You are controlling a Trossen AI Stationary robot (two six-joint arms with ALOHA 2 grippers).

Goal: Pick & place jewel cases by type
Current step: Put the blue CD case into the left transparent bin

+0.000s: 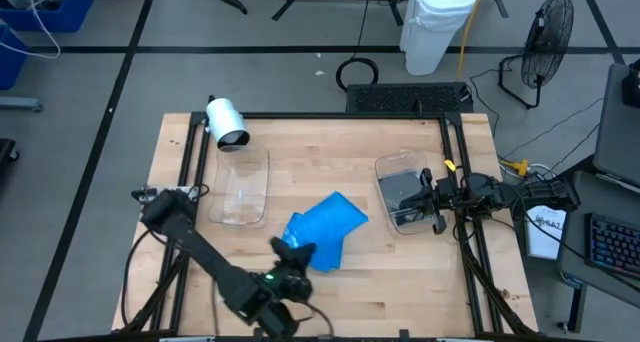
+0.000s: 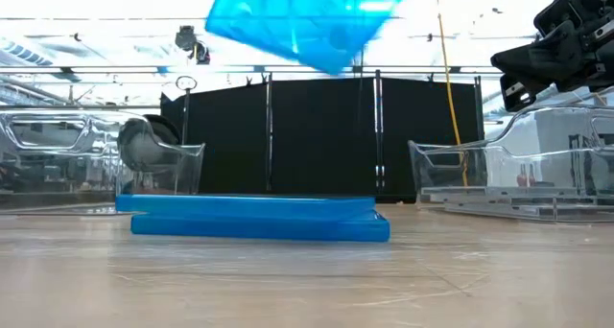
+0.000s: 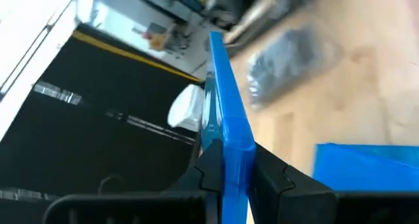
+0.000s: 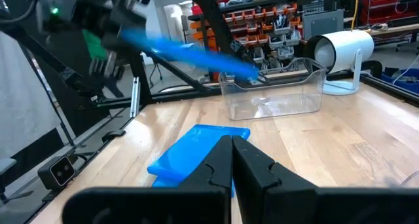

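My left gripper [image 1: 292, 250] is near the table's front middle and is shut on a bright blue jewel case [image 2: 307, 16]. In the low view that case hangs high above the table. More blue jewel cases [image 2: 259, 218] lie flat in a small stack on the wood below it [image 4: 196, 152]. Dark jewel cases [image 1: 403, 190] lie inside the right clear tub [image 1: 385, 167]. My right gripper [image 4: 232, 165] is shut and hovers over that tub [image 1: 436, 197], holding nothing. My left gripper pinches the blue jewel case between its two fingers at one edge [image 3: 230, 160]. A finger [image 3: 208, 171] lies on each flat face. The case [image 3: 222, 93] runs away from the fingers edge-on. It is lifted clear of the table and tilted [image 4: 196, 54].
An empty clear tub [image 1: 245, 187] stands on the table's left half, with a white lamp [image 1: 226, 122] at the far edge behind it. Bare wood lies along the near edge. A black frame [image 1: 300, 115] rims the table.
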